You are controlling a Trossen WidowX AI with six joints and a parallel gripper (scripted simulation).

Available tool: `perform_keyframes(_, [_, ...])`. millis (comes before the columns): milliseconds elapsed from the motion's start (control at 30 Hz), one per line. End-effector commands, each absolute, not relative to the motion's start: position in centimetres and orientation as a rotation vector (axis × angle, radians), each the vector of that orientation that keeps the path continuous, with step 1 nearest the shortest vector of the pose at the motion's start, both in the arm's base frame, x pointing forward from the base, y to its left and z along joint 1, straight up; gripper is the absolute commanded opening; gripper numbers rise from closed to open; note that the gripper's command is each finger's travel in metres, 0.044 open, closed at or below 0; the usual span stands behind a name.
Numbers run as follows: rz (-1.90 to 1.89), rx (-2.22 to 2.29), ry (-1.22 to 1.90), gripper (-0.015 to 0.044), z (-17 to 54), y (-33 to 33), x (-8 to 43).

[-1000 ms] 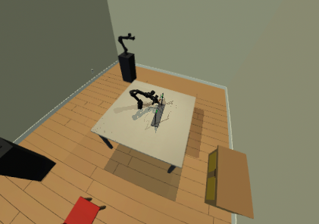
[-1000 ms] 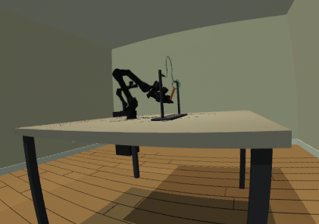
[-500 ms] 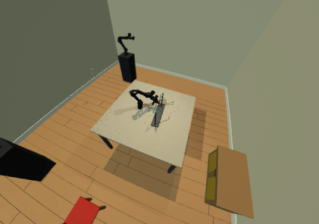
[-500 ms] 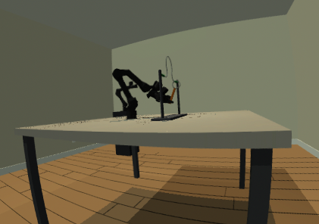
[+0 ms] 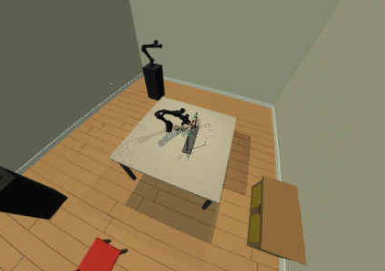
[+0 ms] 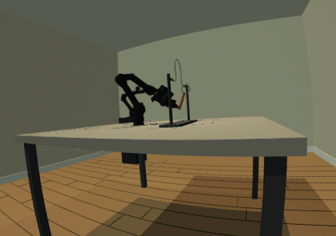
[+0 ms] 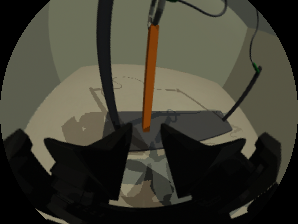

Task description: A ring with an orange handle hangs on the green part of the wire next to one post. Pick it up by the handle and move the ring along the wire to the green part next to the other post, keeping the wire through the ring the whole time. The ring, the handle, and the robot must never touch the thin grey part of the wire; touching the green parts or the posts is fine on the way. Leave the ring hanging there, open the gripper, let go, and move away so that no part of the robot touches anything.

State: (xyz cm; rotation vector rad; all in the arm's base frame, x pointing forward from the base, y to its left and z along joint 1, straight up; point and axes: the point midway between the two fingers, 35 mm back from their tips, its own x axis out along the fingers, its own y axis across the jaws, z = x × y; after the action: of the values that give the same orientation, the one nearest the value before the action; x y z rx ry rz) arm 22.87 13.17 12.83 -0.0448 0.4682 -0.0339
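Observation:
The ring [image 6: 186, 89] [image 7: 158, 11] hangs at the green part by the far post [image 6: 187, 105], which is the left post [image 7: 104, 60] in the wrist view. Its orange handle [image 6: 182, 101] [image 7: 150, 80] slants down toward my gripper [image 7: 147, 127] [image 6: 179, 108]. My gripper is open, with a gap on both sides of the handle's lower end, which shows at the fingertips. The other post [image 6: 169, 101] [image 7: 242, 94] has its own green part [image 6: 171, 79] [image 7: 256, 67]. Whether the wire touches the ring's inside is too small to tell.
The thin grey wire [image 6: 175, 64] [image 7: 205, 16] arches high between the posts. Both posts stand on a dark base plate [image 7: 195, 127] [image 5: 188, 146] on the table [image 5: 159, 160] [image 6: 159, 145]. Other arms on black pedestals [image 5: 154, 81] [image 5: 22, 197], a red chair and a cabinet stand away from the table.

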Motion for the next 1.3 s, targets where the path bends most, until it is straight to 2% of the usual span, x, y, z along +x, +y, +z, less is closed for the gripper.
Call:
perform_keyframes(0, [-0.034, -0.033, 0.455, 0.016, 13.8, 13.2, 21.8])
perform_keyframes(1033, [-0.034, -0.034, 0.453, 0.016, 14.0, 13.1, 21.4])
perform_keyframes(1267, [-0.027, -0.04, 0.448, 0.0344, 15.8, 13.1, 17.9])
